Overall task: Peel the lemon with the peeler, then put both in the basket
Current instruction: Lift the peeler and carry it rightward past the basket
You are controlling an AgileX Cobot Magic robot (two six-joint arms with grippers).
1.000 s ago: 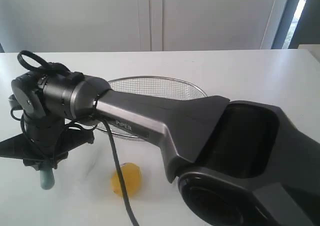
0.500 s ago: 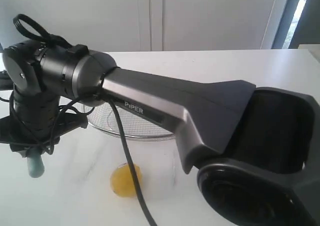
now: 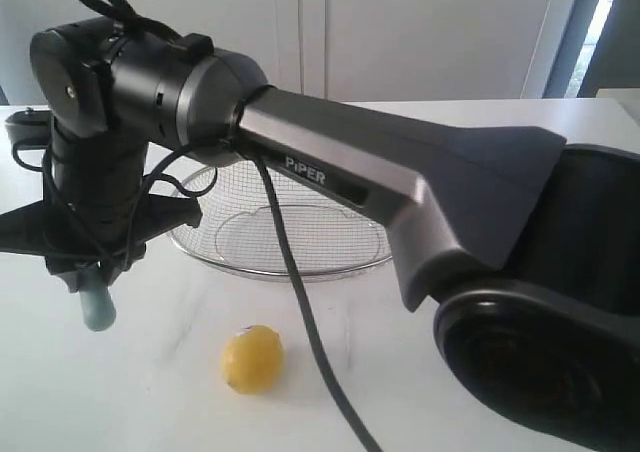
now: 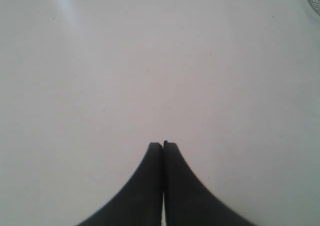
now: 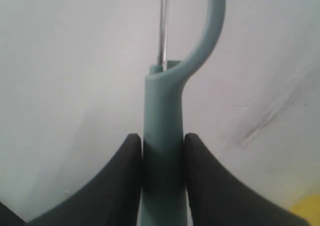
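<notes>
White, smooth tabletop (image 3: pixel 150 392) is seen beneath the right gripper (image 5: pixel 163 138), which has been raised over the last second with the pale teal peeler (image 5: pixel 162 101) clamped by its rounded plastic handle, so the tool is now carried clear of the surface and peeling is judged not yet begun. The small glossy yellow lemon (image 3: pixel 252 358) is left lying in front of the oval wire-mesh basket (image 3: pixel 280 271), and the left gripper (image 4: pixel 163 145) is pressed closed on nothing.

White table (image 3: pixel 560 117), pale wall panels (image 3: pixel 420 32)
</notes>
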